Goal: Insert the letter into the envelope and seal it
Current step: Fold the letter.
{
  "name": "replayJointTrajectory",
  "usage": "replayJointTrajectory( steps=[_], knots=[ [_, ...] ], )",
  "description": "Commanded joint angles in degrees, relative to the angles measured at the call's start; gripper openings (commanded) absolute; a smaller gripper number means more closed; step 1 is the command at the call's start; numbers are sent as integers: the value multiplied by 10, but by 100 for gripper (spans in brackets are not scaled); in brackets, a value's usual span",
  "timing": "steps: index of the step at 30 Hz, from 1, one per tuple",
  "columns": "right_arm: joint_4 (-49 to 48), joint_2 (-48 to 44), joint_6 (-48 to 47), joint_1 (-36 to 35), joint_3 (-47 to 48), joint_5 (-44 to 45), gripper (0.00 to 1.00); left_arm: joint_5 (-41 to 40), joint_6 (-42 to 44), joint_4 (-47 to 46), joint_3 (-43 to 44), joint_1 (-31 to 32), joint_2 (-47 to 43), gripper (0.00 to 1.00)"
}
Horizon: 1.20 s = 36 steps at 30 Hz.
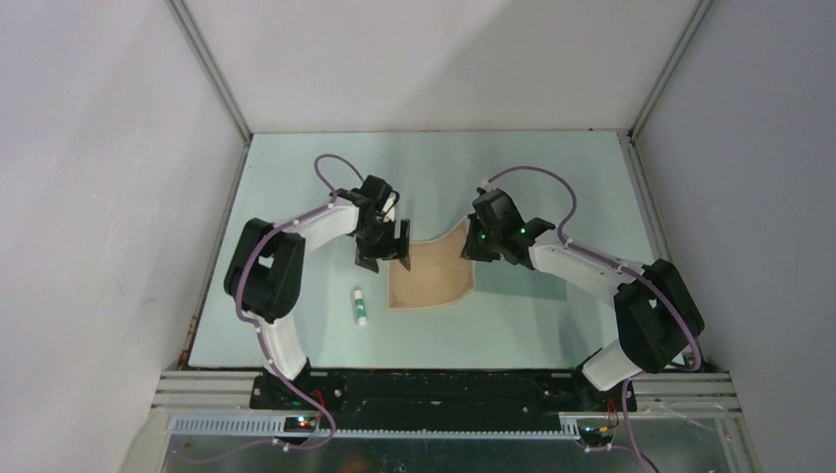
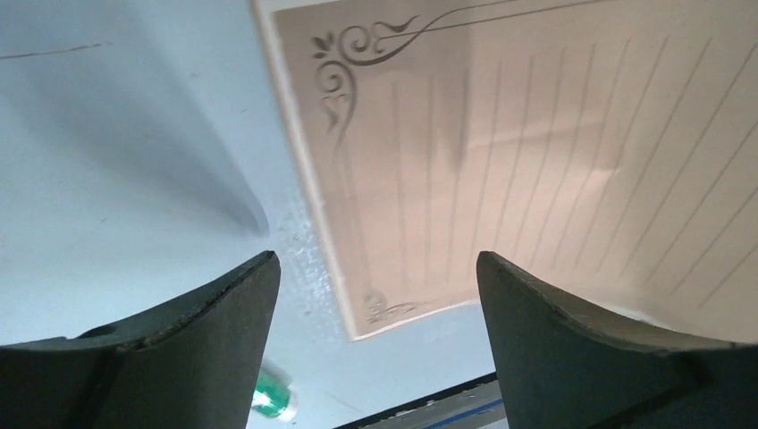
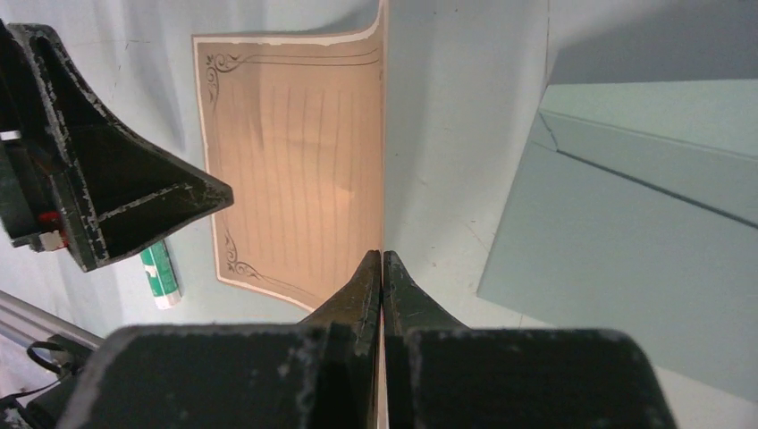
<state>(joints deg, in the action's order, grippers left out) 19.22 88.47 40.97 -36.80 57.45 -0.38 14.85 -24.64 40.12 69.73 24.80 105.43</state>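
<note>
There it was: the right claw was pinched tight on the right edge of the letter, curling that side up off the table at the centre of the frame. The left claw hung wide open over the sheet's upper left corner, gripping nothing. The envelope lay flat just right of the letter, and a glue stick lay at its lower left.

pale green worktop carries the letter at its middle, the envelope just right of it, a white stick to its left.
</note>
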Motion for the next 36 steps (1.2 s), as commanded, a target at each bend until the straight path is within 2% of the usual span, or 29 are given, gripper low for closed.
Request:
replayJointTrajectory(
  steps=[1, 4, 6, 9, 10, 11, 12, 14, 24, 36],
  knots=[
    [-4, -27, -59, 16, -1, -8, 0, -83, 37, 55, 37, 12, -43, 87],
    [-3, -21, -85, 30, 2, -30, 0, -75, 33, 54, 35, 12, -50, 86],
    [-4, -16, -99, 29, 7, -37, 0, -27, 18, 25, 25, 11, -59, 80],
    [5, -6, -112, 24, 21, -31, 0, 96, -23, -79, -15, 10, -75, 57],
    [8, -5, -118, 22, 23, -30, 0, 107, -41, -94, -20, 10, -74, 42],
    [10, -3, -122, 20, 28, -27, 0, 106, -43, -107, -21, 9, -69, 34],
    [12, -2, -129, 17, 35, -25, 0, 99, -41, -107, -19, 5, -64, 17],
    [16, 2, -143, 13, 47, -22, 0, 85, -38, -110, -12, -8, -45, 2],
    [55, 70, -158, -21, 125, -12, 0, 89, -28, -110, 21, -26, 64, 0],
    [6, 105, -91, -76, 151, -23, 0, 86, -32, -127, -7, -26, 84, 0]
  ],
)
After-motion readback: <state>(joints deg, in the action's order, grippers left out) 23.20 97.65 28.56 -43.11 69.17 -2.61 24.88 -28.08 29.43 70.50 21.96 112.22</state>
